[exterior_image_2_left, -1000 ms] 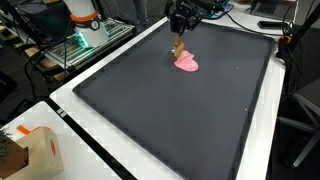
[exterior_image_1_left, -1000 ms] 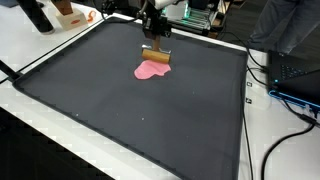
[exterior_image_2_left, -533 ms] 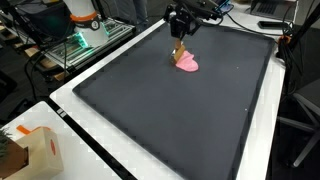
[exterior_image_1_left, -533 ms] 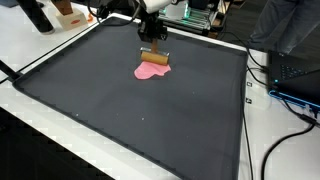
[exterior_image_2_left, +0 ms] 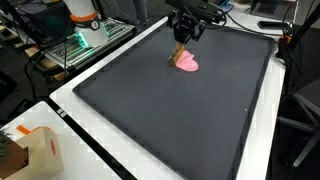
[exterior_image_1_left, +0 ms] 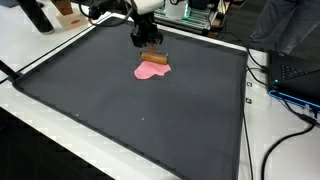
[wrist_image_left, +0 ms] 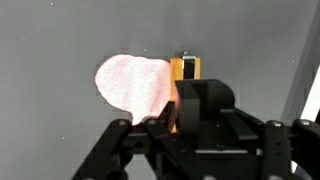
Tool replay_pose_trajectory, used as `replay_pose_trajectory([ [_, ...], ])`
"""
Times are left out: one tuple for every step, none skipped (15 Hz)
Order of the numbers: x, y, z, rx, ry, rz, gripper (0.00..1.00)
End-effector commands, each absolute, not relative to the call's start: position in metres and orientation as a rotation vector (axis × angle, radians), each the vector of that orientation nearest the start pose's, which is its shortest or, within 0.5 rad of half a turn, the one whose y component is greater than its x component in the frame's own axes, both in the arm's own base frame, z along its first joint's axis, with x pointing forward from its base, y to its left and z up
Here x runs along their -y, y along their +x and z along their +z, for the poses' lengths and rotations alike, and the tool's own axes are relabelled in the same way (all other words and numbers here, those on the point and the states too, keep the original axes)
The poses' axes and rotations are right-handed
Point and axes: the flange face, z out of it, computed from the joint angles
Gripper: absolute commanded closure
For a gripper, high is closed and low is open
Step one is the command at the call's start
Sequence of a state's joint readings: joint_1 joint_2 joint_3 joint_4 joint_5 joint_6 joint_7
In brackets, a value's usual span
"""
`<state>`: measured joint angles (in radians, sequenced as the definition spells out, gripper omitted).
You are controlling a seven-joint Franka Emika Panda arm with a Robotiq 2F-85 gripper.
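black mat (exterior_image_1_left: 200, 110) covers a white table (exterior_image_1_left: 35, 55). a pink pad (exterior_image_1_left: 150, 71) lies flat on it. a small wooden roller (exterior_image_1_left: 153, 58) stands touching the pink pad's far edge. the gripper (exterior_image_1_left: 146, 38) hangs above the pink pad's far edge, holding the roller by its handle; finger spacing cannot be told.

risk, as judged: an off-centre descent could press the roller unevenly into the pad.

the wrist view shows roller (wrist_image_left: 185, 68) and pad (wrist_image_left: 128, 85) in contact, and a dark mark on the roller; the gripper body hides the roller's near part. only the exterior views (exterior_image_2_left: 178, 53) show the vertical gap.
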<state>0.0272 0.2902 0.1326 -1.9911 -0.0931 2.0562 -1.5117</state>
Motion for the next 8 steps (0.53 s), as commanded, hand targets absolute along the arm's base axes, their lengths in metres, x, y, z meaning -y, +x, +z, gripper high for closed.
replay_pose_trajectory([
  [-0.0788, 0.5709, 0.2935, -2.428, 2.142, -0.236, 0.75],
  [-0.0781, 0.5722, 0.2949, -2.413, 2.156, -0.211, 0.75],
  [-0.0775, 0.5734, 0.2964, -2.400, 2.164, -0.185, 0.75],
  [-0.0771, 0.5747, 0.2973, -2.393, 2.167, -0.169, 0.75],
  [-0.0768, 0.5765, 0.2991, -2.381, 2.170, -0.153, 0.75],
  [-0.0769, 0.5777, 0.3002, -2.372, 2.169, -0.145, 0.75],
  [-0.0774, 0.5784, 0.3006, -2.370, 2.165, -0.143, 0.75],
  [-0.0783, 0.5789, 0.3002, -2.371, 2.161, -0.145, 0.75],
])
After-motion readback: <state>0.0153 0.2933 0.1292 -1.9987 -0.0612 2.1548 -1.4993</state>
